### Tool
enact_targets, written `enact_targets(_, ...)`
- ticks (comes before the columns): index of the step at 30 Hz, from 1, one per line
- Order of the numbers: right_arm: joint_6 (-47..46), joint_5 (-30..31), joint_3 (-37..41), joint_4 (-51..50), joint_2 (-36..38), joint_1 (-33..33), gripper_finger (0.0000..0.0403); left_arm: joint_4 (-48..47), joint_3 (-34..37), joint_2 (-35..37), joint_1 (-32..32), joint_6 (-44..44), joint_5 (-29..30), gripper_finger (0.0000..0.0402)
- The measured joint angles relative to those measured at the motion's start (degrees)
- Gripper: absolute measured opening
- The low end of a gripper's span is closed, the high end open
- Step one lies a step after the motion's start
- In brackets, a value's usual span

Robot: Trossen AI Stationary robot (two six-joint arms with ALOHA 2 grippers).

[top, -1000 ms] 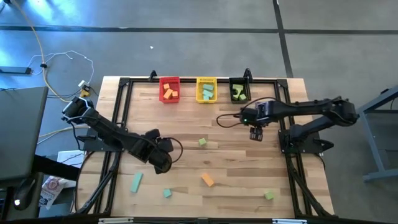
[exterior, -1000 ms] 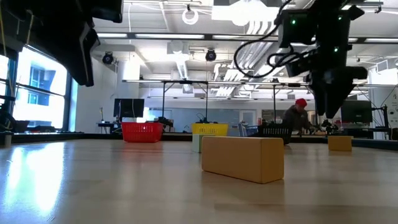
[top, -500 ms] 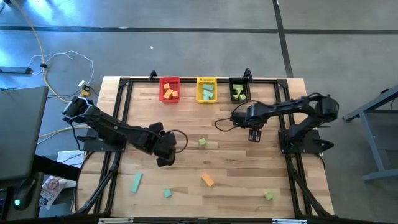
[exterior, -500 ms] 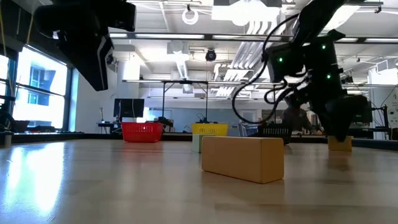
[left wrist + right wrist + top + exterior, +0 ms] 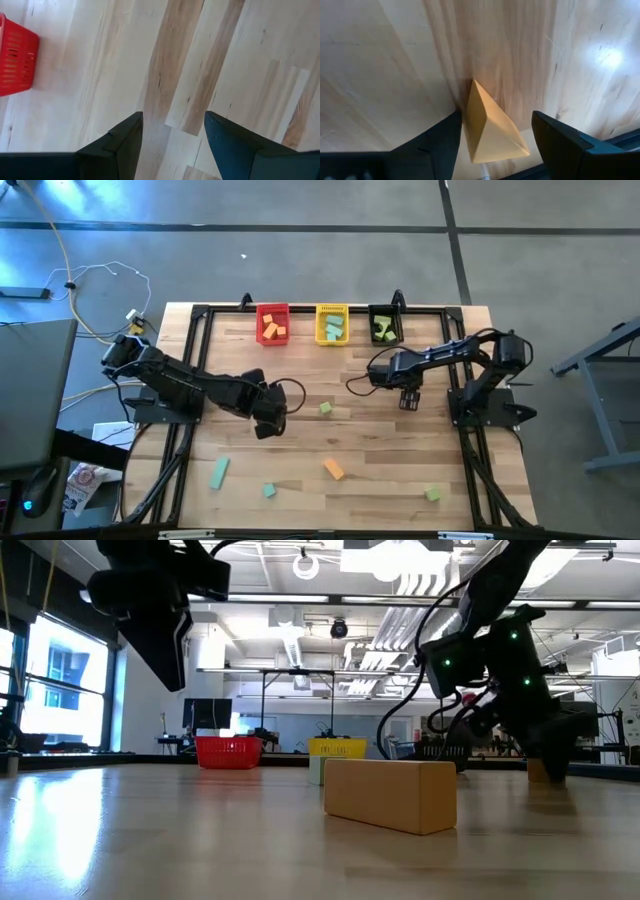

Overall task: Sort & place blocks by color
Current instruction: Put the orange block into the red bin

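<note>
Right now the right end effector (image 5: 492,145) sits low over the counter (image 5: 380,440) with its two fingers spread apart and a small tan-orange block (image 5: 490,127) lying between them, one corner turned toward the camera; the fingers do not yet touch it. In the high view this end effector (image 5: 408,400) hides the block beneath it, in front of the black bin (image 5: 383,326). To grip well, I judge it should settle a little lower, square the fingers to two flat faces instead of the corner, then close gently so the soft block does not twist out. Its likely home is the red bin (image 5: 272,323), which already holds orange pieces. The left end effector (image 5: 172,145) hangs with fingers parted over bare wood, holding nothing, near a green block (image 5: 325,409).
</note>
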State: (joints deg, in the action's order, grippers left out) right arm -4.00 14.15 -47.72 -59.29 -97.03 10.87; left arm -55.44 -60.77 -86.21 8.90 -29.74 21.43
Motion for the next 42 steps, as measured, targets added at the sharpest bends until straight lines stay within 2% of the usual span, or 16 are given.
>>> enact_targets(9, 0.4, -1.6, 0.1, 0.1, -0.1, 0.0, 0.0137, 0.0, 0.0, 0.0, -0.4, 0.0, -0.2, 0.0197)
enact_targets(15, 0.4, -0.4, 0.3, -0.2, -0.2, 0.0, 0.008, 0.0, 0.0, 0.0, -0.4, 0.0, -0.2, 0.0197)
enact_targets(25, 0.0, -0.9, -0.4, -0.5, -0.2, 0.0, 0.0073, -0.4, 0.0, 0.0, -0.4, 0.0, -0.2, 0.0197)
enact_targets(37, -3.7, -4.0, -3.2, -2.7, -0.2, -0.5, 0.007, -1.0, 0.0, 0.0, -1.9, 6.6, -0.3, 0.0197)
enact_targets(42, -3.7, -4.9, -5.2, -2.1, -0.2, -1.8, 0.0069, -4.7, 0.0, 0.0, -3.5, 7.9, 0.8, 0.0197)
